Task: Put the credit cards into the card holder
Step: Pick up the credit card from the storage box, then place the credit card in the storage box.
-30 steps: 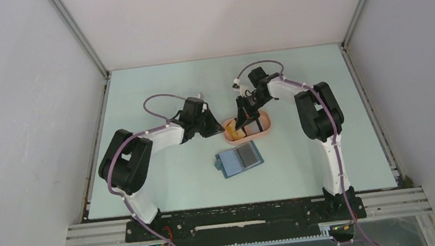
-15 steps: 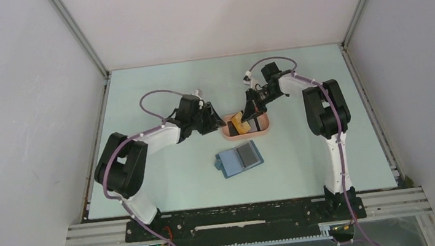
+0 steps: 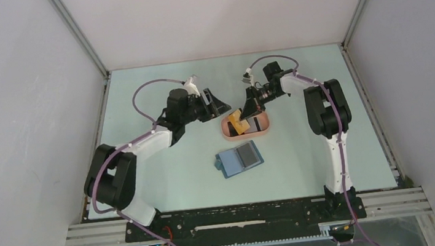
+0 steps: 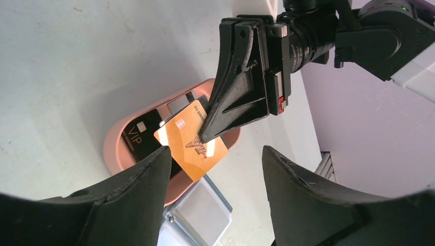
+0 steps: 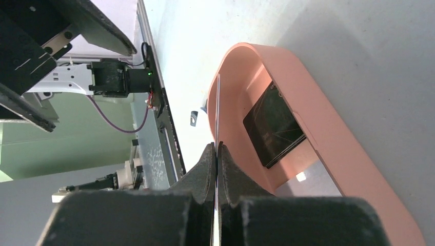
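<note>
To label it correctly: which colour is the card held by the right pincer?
The card is orange-yellow, seen best in the left wrist view.

From the left wrist view the orange card (image 4: 191, 145) covers part of the black card (image 4: 137, 138) in the tray (image 4: 112, 148), and the card holder (image 4: 202, 218) runs off the bottom edge. From above, the cards lying in the tray are too small to count.

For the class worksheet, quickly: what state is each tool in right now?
Left tool: open, holding nothing.
Right tool: shut on the orange card.
</note>
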Motion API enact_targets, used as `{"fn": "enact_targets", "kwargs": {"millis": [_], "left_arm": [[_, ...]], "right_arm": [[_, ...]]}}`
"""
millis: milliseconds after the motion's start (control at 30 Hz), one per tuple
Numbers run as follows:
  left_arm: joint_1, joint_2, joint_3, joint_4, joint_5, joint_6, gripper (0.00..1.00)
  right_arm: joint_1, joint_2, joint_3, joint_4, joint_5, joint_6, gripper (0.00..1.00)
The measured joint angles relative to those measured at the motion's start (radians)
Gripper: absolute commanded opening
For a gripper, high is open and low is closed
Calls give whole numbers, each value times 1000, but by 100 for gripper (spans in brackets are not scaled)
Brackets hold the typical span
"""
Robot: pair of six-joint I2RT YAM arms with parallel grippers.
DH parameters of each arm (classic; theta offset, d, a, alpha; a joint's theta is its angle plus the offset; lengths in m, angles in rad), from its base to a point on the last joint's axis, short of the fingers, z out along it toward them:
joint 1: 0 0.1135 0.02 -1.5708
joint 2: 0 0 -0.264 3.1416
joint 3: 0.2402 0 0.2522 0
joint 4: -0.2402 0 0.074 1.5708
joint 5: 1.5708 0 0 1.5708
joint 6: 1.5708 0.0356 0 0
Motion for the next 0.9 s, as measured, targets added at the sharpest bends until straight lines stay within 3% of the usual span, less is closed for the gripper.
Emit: {"fn": "enact_targets", "kwargs": {"millis": [400, 900], "left_arm": [[15, 126, 0, 122, 116, -37, 67], [23, 235, 0, 221, 209, -95, 50]], "right_arm": [[-30, -17, 0, -1, -103, -19, 0], [-31, -23, 0, -33, -176, -30, 0]]}}
